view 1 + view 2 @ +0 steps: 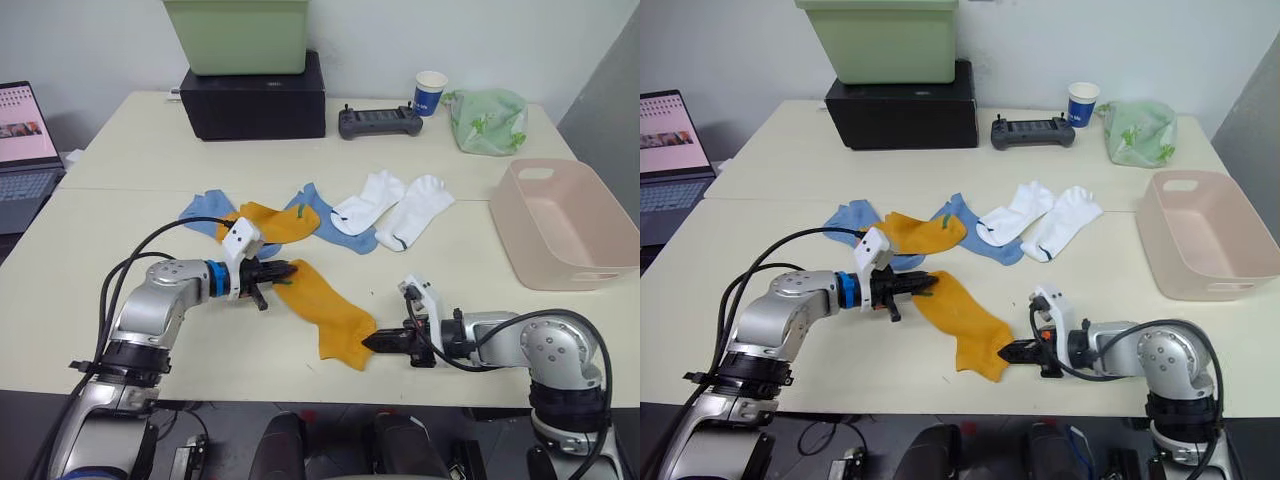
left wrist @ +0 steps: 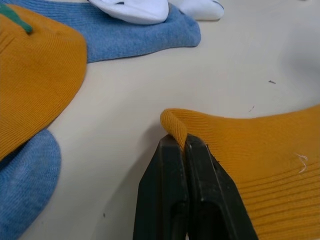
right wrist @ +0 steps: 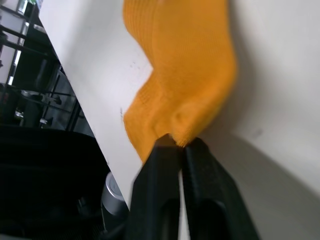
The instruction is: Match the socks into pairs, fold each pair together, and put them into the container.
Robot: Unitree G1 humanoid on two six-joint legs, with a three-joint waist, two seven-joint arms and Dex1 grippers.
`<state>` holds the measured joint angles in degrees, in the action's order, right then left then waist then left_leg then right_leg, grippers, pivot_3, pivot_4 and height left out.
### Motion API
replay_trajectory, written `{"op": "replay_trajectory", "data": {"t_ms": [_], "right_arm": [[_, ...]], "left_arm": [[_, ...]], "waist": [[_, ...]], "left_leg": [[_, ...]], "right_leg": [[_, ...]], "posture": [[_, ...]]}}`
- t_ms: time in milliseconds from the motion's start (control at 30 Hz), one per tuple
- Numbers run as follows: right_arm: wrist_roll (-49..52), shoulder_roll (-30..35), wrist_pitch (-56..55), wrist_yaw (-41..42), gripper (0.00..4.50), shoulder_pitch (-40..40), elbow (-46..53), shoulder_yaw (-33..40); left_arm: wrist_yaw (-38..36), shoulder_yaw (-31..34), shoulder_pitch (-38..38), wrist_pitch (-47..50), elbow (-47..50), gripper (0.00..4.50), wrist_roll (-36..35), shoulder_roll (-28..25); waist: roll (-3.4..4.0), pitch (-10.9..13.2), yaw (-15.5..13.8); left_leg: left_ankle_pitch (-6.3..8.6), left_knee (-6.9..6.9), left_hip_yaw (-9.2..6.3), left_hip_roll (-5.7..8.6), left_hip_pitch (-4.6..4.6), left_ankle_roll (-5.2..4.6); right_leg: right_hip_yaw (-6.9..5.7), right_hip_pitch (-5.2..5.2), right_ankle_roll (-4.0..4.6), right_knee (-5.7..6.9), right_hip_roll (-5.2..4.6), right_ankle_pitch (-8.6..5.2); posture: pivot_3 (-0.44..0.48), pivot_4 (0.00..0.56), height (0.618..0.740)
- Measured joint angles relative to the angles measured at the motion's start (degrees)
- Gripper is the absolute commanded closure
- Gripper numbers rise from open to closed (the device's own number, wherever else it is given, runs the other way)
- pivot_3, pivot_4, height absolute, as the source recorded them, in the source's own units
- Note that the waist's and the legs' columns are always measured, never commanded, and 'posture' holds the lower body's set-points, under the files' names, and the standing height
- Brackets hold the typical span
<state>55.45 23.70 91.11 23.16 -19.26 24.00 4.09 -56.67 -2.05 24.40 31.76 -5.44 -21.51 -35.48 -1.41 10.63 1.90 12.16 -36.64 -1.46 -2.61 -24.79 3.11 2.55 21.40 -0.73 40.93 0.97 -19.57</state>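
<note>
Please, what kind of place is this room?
Probably an office or lab: cream work tables, an open laptop, a blue paper cup and a dark handheld controller.

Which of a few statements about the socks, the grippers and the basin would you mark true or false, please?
1. Both grippers pinch the same orange sock. True: the left gripper holds one end, the right gripper the other.
2. The pink basin already holds a folded pair. False: it is empty.
3. The second orange sock lies partly over a blue sock. True.
4. The two white socks sit at the table's near edge. False: they lie mid-table, beside the blue socks.
5. The held sock hangs in the air. False: it lies stretched on the table.
</note>
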Motion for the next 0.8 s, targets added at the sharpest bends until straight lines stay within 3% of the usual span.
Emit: {"op": "replay_trajectory", "data": {"t_ms": [133,267,400,533,800], "right_arm": [[0.43,7.91,-3.6,8.1,4.48,-1.31,0.02,-2.01],[-1.39,23.03,-11.81,24.36,4.48,-2.74,0.13,-8.36],[-7.12,31.58,-21.46,38.96,4.48,-5.77,-3.49,-16.47],[-14.64,30.69,-28.5,47.4,4.48,-13.12,-11.9,-25.33],[-31.91,20.36,-44.83,55.67,4.48,-24.45,-32.51,-37.45]], "left_arm": [[3.27,4.16,-6.39,4.53,8.03,4.5,-4.03,0.39],[10.0,10.37,-15.67,12.1,22.3,4.5,-11.81,3.41],[18.75,13.62,-28.34,15.4,37.11,4.5,-16.96,9.48],[26.31,12.1,-36.48,13.93,41.35,4.5,-15.74,15.62],[32.65,7.59,-37.71,3.05,39.83,4.5,-8.1,20.95]], "waist": [[0.02,0.01,0.08],[0.03,0.02,-0.05],[0.03,0.02,0.25],[0.03,0.02,0.16],[0.04,0.02,-0.16]], "left_leg": [[0.0,-0.01,-0.02,-0.03,0.0,-0.01],[0.03,-0.03,-0.04,0.0,0.0,-0.05],[0.05,-0.04,-0.06,-0.03,0.12,-0.08],[0.04,-0.08,-0.06,-0.03,0.17,-0.07],[0.04,-0.1,-0.03,0.01,0.12,-0.06]], "right_leg": [[0.0,0.01,0.0,0.0,0.01,0.0],[0.01,-0.08,-0.01,-0.12,-0.05,-0.01],[0.14,-0.14,-0.01,-0.11,-0.07,0.0],[0.02,-0.17,0.0,-0.04,-0.01,0.0],[0.07,-0.17,0.02,-0.13,-0.04,0.01]], "posture": [[0.0,0.15,0.74],[0.0,0.15,0.74],[0.0,0.15,0.74],[0.0,0.15,0.74],[0.0,0.15,0.74]]}}
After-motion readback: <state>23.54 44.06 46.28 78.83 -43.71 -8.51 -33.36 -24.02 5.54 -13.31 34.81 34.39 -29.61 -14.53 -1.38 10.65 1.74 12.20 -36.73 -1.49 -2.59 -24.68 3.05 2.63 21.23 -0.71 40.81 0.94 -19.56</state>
